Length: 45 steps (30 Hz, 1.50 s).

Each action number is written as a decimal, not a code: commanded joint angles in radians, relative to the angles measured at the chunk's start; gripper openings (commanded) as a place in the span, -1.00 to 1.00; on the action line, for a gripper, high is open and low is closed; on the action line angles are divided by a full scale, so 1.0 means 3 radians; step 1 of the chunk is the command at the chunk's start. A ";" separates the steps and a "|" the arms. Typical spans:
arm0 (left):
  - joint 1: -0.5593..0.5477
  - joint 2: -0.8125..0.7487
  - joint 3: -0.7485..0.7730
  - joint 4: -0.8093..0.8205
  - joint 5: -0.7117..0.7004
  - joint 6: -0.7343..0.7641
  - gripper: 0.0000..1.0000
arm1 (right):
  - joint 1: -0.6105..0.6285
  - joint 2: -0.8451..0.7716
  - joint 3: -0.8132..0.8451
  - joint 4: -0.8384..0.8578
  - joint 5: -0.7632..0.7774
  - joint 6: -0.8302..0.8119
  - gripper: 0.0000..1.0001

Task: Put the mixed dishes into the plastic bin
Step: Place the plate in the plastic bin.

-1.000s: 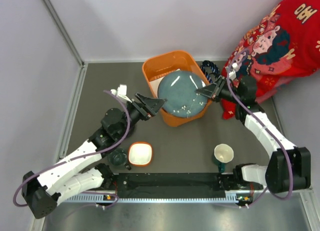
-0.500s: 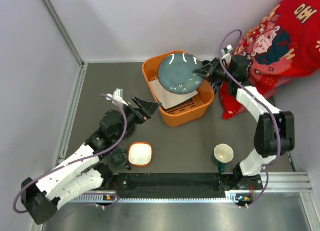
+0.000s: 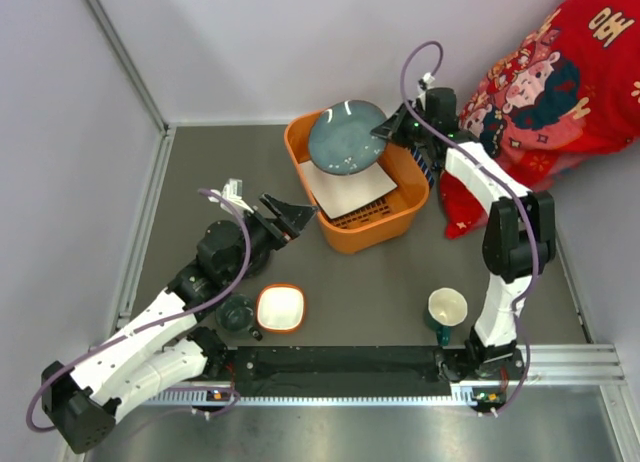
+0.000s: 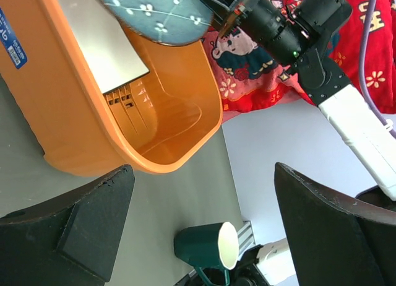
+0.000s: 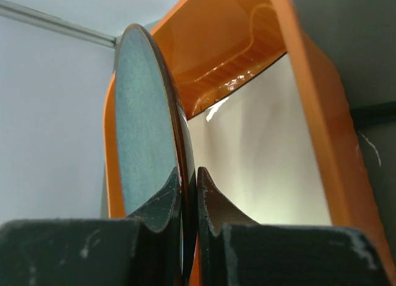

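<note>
Left claw [image 3: 296, 216]: jaws spread wide, empty, aimed at the near-left wall of the plastic bin [image 3: 372, 234] and apart from it.
Small dark teal cup [image 3: 237, 314], orange bowl [image 3: 280, 308]: just beside each other on the worktop [image 3: 400, 272], mouths up.
Plastic bin: long axis runs far to near, the near end swung slightly right. The white square plate [image 3: 347, 192] lies inside.
Blue-grey plate [image 3: 345, 137]: held tilted over the bin's far end, its face showing from above.
Right claw [image 3: 388, 132]: pinched tight on that plate's right rim.
Dark green mug [image 3: 447, 307]: upright, near right.
</note>
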 commanded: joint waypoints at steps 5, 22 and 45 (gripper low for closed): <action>0.0018 -0.0162 0.0032 -0.0073 -0.0044 0.0021 0.98 | 0.0245 0.0075 0.0301 0.0234 0.0384 0.0000 -1.00; 0.0033 -0.0274 0.0027 -0.0170 -0.0085 0.0010 0.98 | 0.0388 0.0402 0.0286 0.0321 0.0768 0.0163 -1.00; 0.0079 -0.0448 -0.0060 -0.0263 -0.0090 -0.0005 0.98 | 0.0598 0.0704 0.0649 -0.0287 0.1289 0.0102 -1.00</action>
